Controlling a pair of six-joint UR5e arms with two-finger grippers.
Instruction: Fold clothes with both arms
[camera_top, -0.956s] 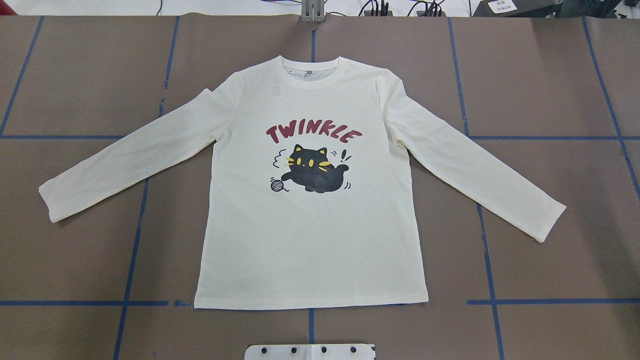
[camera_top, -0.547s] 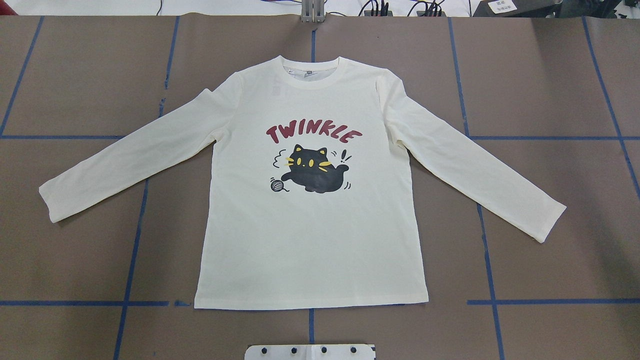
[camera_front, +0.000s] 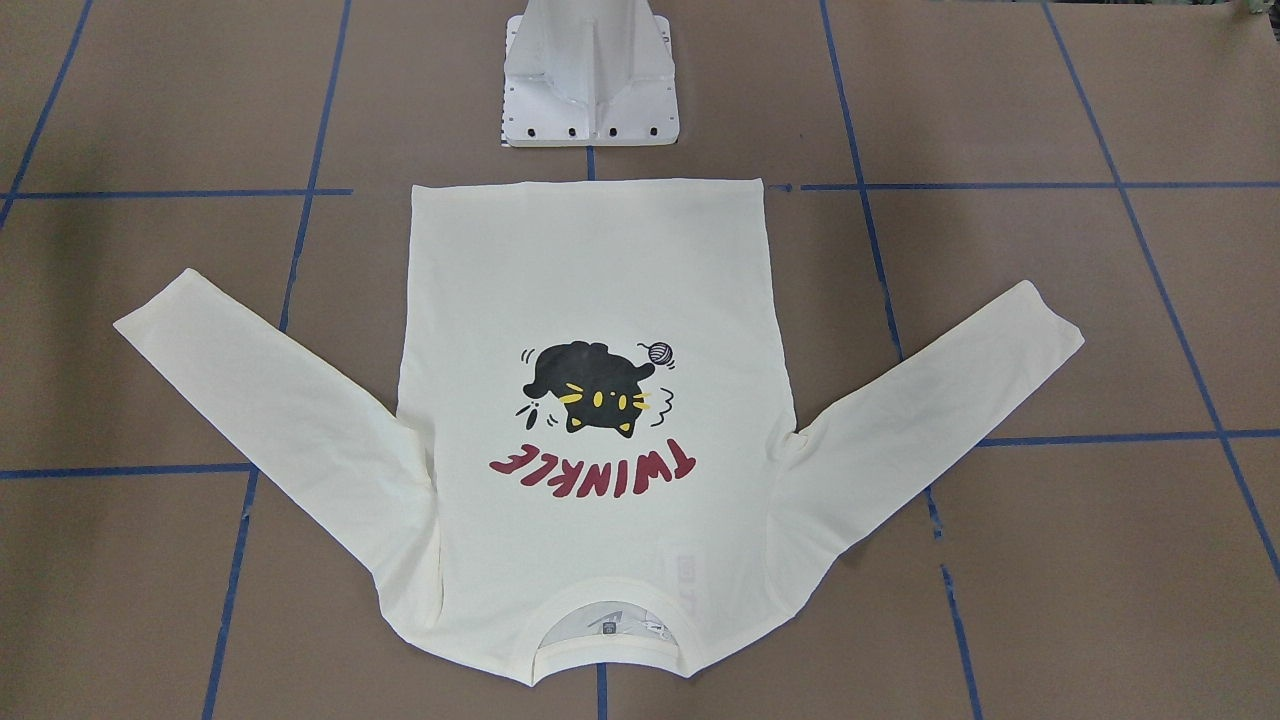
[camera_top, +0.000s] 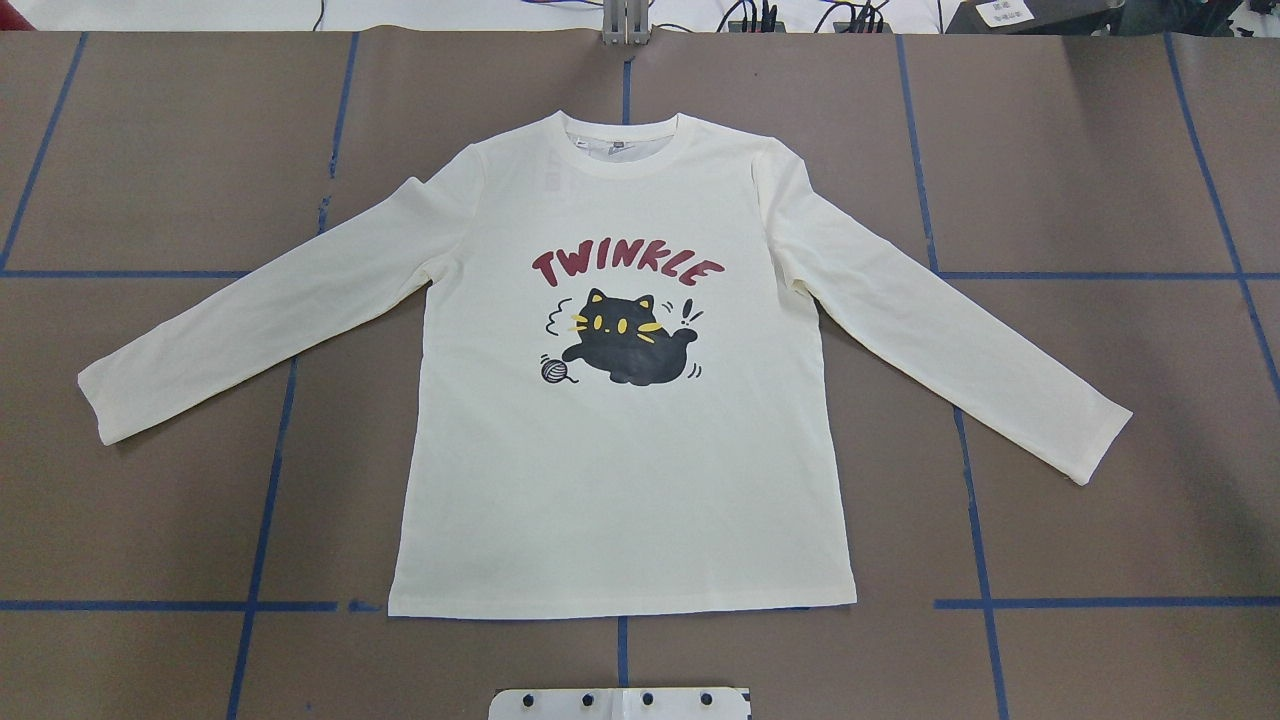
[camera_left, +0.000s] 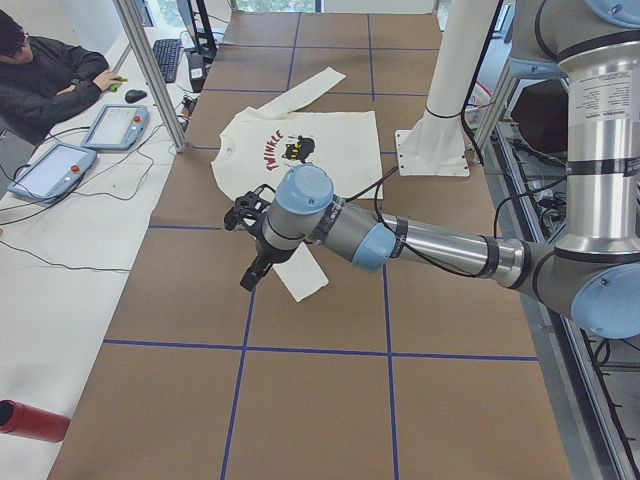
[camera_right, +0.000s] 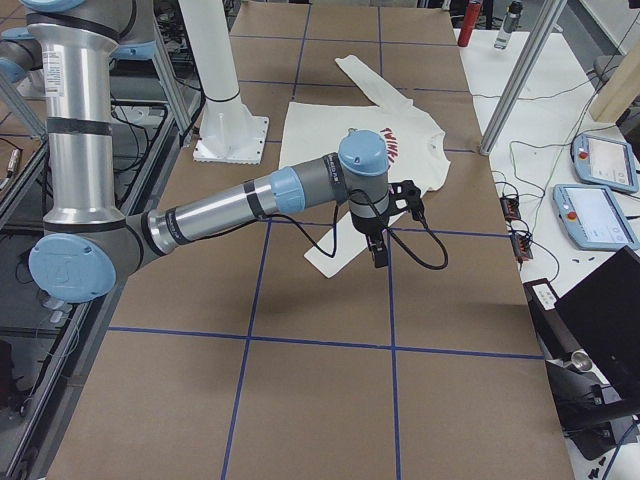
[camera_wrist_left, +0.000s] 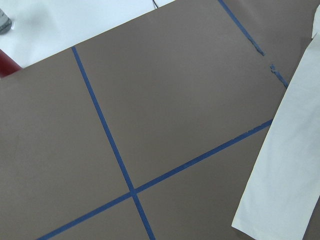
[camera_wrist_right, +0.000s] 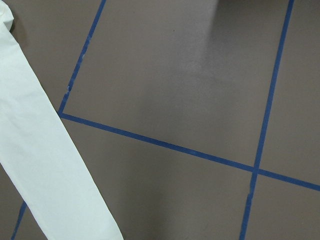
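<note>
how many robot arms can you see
2. The grey-and-silver left robot arm hangs near one sleeve end of the cream long-sleeved T-shirt; the right arm hangs near the other sleeve end. Neither appears in the overhead view.

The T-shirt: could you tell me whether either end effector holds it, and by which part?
Neither: the T-shirt lies flat, untouched; the left end effector and right end effector hang clear of it.
</note>
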